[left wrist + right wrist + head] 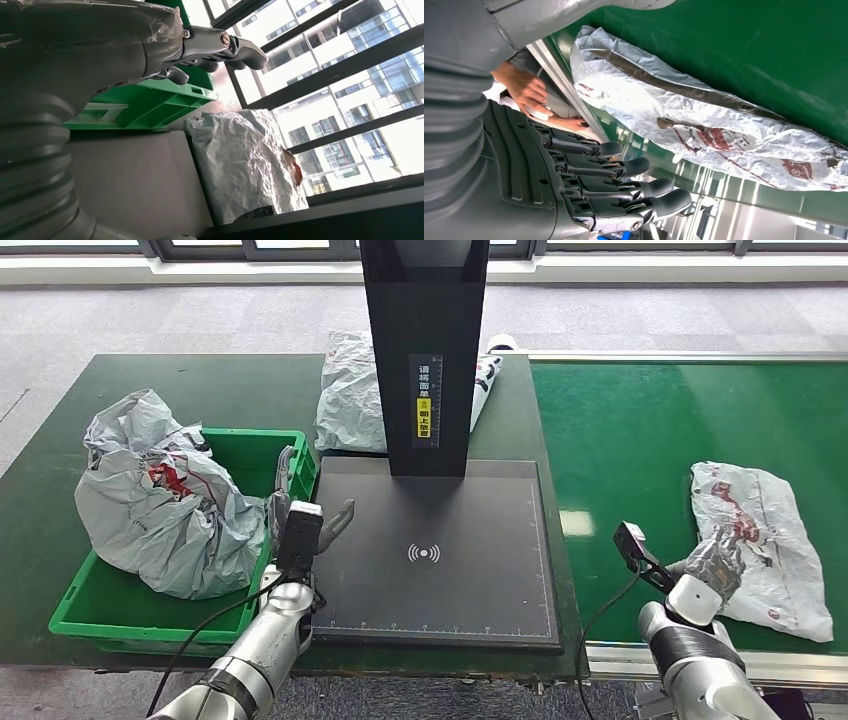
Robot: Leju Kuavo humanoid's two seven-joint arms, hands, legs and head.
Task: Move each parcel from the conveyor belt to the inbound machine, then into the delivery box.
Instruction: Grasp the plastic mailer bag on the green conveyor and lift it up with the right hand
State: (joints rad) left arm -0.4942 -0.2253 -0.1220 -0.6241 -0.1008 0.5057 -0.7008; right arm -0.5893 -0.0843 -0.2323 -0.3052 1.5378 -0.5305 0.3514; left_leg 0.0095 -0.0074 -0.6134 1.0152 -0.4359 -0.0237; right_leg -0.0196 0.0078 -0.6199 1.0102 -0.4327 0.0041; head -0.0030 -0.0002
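Head view: the belt (pixel 640 440) runs on the right, green. One flat grey parcel (pixel 760 540) with red print lies on it, near the robot-side edge. The right hand (pixel 715 565) rests over the near-left corner of this parcel; the right wrist view shows the dark fingers (pixel 624 167) stretched out side by side and holding nothing, with the parcel (pixel 704 115) lying flat on the belt just beyond them. Cannot tell whether the fingertips touch the bag.

The scanner (pixel 430 550), a black flat pad with a black upright post, sits in the middle. A second parcel (pixel 350 390) lies behind the pad, partly hidden by the post.

The green bin (pixel 250 455) stands left of the scanner and holds a crumpled heap of grey bags (pixel 160 500). The left hand (pixel 305 515) hangs at the bin's right rim, by the pad's left edge, fingers spread and empty. The left wrist view shows its fingers (pixel 220 47) loosely curved above the bin wall, with the second parcel (pixel 245 160) beyond.

A person's hand (pixel 526 92) shows in the right wrist view beside the belt frame.
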